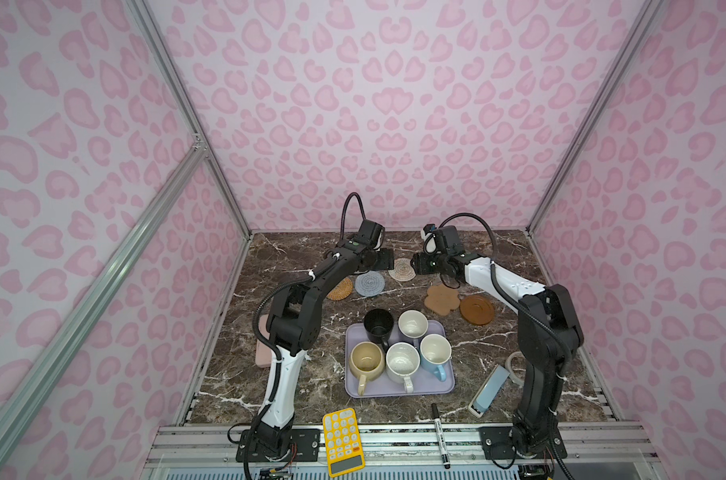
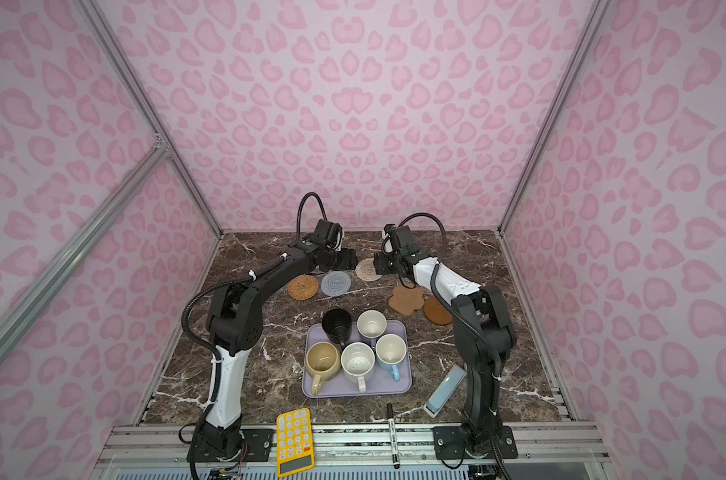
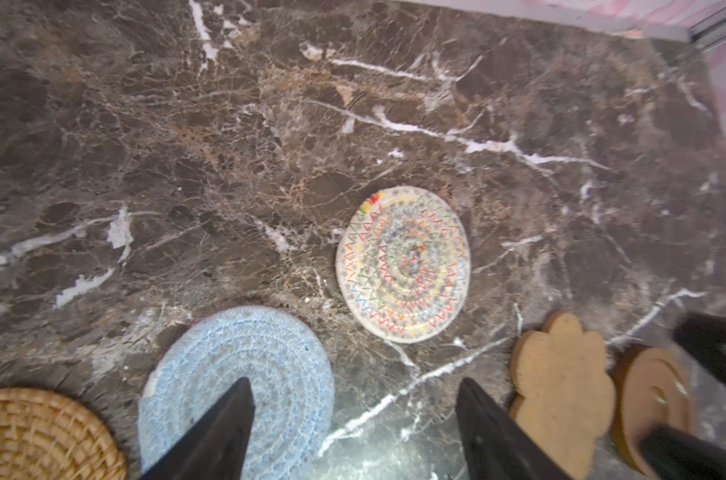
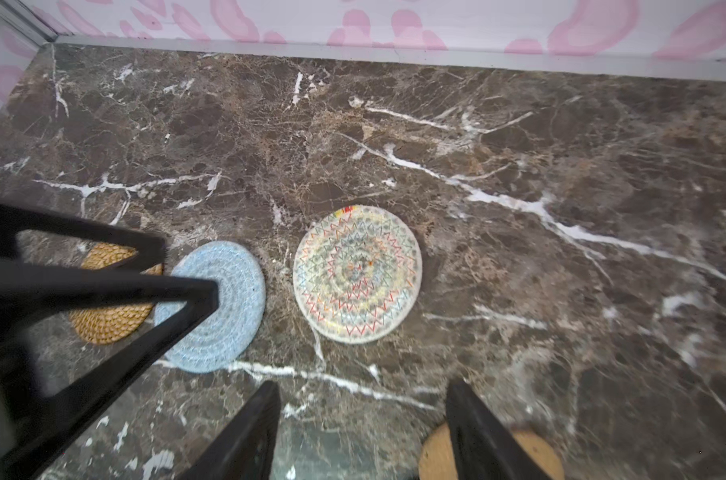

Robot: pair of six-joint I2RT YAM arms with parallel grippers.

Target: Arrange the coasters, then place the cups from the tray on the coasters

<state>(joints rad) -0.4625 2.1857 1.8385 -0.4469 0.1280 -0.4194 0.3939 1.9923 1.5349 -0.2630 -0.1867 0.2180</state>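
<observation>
While all five cups are sitting on the tray (image 1: 388, 391), which is lying mid-bench toward the front edge, both arms are reaching toward the far edge. The left gripper (image 1: 390, 262) is hovering just left of the cream coaster (image 1: 402, 269), its jaws standing wide apart and gripping nothing (its wrist view is showing bare marble between the fingers (image 3: 228, 432)). The right gripper (image 1: 415, 264) is facing it from the coaster's other side, jaws likewise parted and empty.

The coasters are lying flat in a loose arc across the far half of the bench. The orange-tan coaster (image 1: 340, 289) and the grey-blue coaster (image 1: 370, 284) are lying just beside each other. Past the cream one, the flower coaster (image 1: 442, 298) and the wooden disc (image 1: 476, 309) are touching or nearly so, toward the right edge.

On the tray, the black cup (image 1: 379, 326) and the pale cup (image 1: 413, 323) are standing in the far row. The beige-yellow cup (image 1: 366, 359), the speckled white cup (image 1: 402, 361) and the light blue cup (image 1: 435, 353) are standing in the near row, handles pointing toward the front edge.
</observation>
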